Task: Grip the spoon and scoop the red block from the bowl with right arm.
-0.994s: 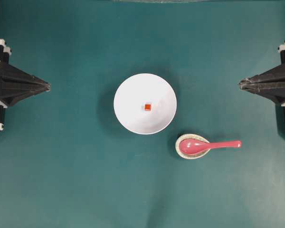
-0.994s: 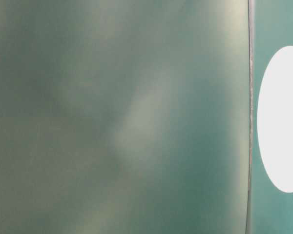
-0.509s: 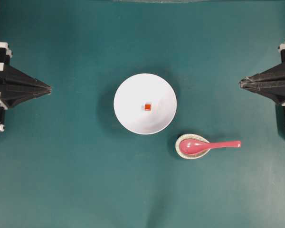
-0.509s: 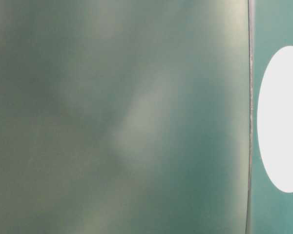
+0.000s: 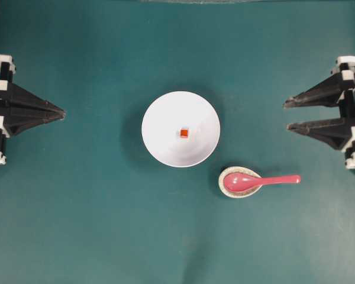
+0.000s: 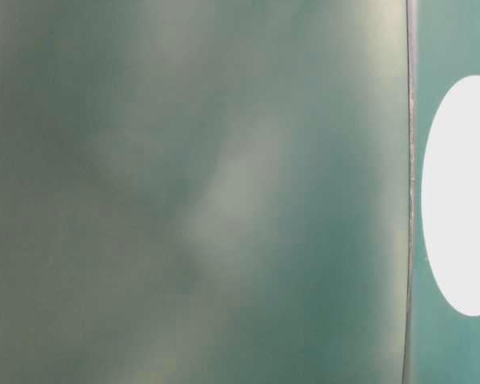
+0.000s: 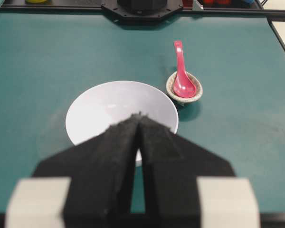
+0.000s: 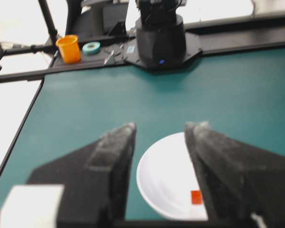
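Seen from overhead, the left gripper (image 5: 63, 110) sits at the nine o'clock edge of the green table (image 5: 94, 225), its two black fingers pressed together into one point and holding nothing. The left wrist view agrees: the fingertips meet with no gap in front of the bowl.

Near the middle of the table stands the white bowl (image 5: 160, 115). The small red block (image 5: 184, 134) lies on its floor, just about at the centre. In the right wrist view the block (image 8: 195, 197) shows low in the bowl (image 8: 166, 175), next to the inner edge of one finger.

At roughly four o'clock from the bowl, just beside it but apart from it, is a small speckled dish (image 5: 225, 186). The pink spoon (image 5: 257, 181) rests with its scoop in that dish, and its handle runs out toward three o'clock, past the dish rim.

At the three o'clock edge is the right gripper (image 5: 286, 115). Its fingers stand wide apart and nothing is between them. It is well apart from the spoon, which lies toward its seven o'clock side on the table.

The table-level view is a green blur, with only a white oval, the bowl (image 6: 460, 196), at its right edge.
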{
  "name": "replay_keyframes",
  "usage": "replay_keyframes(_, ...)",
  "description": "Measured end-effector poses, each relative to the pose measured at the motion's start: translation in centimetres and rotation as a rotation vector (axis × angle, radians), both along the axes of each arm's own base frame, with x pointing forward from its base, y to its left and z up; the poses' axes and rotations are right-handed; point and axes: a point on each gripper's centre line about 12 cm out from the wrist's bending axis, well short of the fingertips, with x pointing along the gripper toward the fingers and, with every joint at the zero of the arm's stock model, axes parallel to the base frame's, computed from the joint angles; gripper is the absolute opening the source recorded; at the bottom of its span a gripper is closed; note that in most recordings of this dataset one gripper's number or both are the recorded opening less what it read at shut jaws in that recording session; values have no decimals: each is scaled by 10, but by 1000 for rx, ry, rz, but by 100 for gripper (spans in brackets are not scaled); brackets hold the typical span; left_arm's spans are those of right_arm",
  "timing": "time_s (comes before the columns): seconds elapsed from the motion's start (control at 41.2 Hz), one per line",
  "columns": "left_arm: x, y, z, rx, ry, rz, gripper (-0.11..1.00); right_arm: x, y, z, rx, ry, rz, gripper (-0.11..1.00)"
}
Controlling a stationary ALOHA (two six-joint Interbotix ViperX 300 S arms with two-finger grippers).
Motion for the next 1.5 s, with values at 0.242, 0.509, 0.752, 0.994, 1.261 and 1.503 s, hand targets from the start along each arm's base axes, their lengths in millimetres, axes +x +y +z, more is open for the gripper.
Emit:
replay_keyframes(0.242, 0, 0, 0, -2, 3, 0, 0, 11, 21, -29, -8, 109, 87, 52)
replay_keyframes(0.509, 0, 0, 0, -8, 2, 1, 0, 14, 38, -83, 45, 198, 125, 52)
replay_keyframes(0.752, 0, 0, 0, -8, 0, 3, 0, 8, 44, -118, 85, 214, 107, 52)
replay_keyframes(0.994, 0, 0, 0, -9, 2, 3, 0, 2, 48, -146, 79, 255, 95, 52)
replay_keyframes(1.261, 0, 0, 0, -8, 3, 1, 0, -1, 47, -165, 40, 301, 83, 52)
replay_keyframes(1.503, 0, 0, -4, -9, 35, 2, 0, -5, 52, -178, -2, 315, 108, 52)
